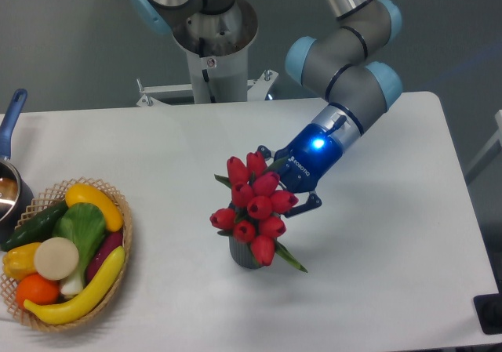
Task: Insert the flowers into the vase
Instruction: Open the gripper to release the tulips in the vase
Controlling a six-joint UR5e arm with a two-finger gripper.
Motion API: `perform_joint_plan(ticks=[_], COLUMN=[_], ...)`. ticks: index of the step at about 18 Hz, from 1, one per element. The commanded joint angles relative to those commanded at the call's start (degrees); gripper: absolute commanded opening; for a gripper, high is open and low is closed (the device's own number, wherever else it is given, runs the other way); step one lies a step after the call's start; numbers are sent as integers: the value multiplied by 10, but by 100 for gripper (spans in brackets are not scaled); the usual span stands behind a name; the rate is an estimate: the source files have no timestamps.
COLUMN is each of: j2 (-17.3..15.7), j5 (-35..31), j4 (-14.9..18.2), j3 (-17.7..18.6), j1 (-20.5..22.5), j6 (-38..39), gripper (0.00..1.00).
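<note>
The flowers (252, 208), a bunch of red tulip buds with green leaves, tilt over the vase (242, 256). Only a small part of the vase's dark grey ribbed side shows under the lowest buds, and its mouth is hidden by them. My gripper (285, 178) reaches in from the upper right and is partly open around the flowers just behind the buds. One dark finger (307, 202) shows at the right of the bunch. The stems are hidden between the buds and the gripper.
A wicker basket (118, 277) with colourful fruit and vegetables stands at the front left. A blue-handled metal pot (9, 181) sits at the left edge. The robot's base column (210, 50) rises behind the table's far edge.
</note>
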State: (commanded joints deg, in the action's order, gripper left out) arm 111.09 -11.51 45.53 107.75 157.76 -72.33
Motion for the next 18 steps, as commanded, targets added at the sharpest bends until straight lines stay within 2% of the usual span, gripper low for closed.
perform_joint_plan(ticks=[2,5,7,9,14,16,17,18], j2=[0,0,-1,-4,-22,-34,-48,-53], j5=[1,1,0,0,-3,-47,-111,-121], j4=[0,0,0,-3,-4,-3,-2,-2], j3=[0,-2,-2,-4,-7,-13,-16,-13], j1=[0,3,4,11,23,27,28,29], j6=[0,0,0,-1,-1,-6,-30,-32], gripper=[52,74,80,97,100,100,100,100])
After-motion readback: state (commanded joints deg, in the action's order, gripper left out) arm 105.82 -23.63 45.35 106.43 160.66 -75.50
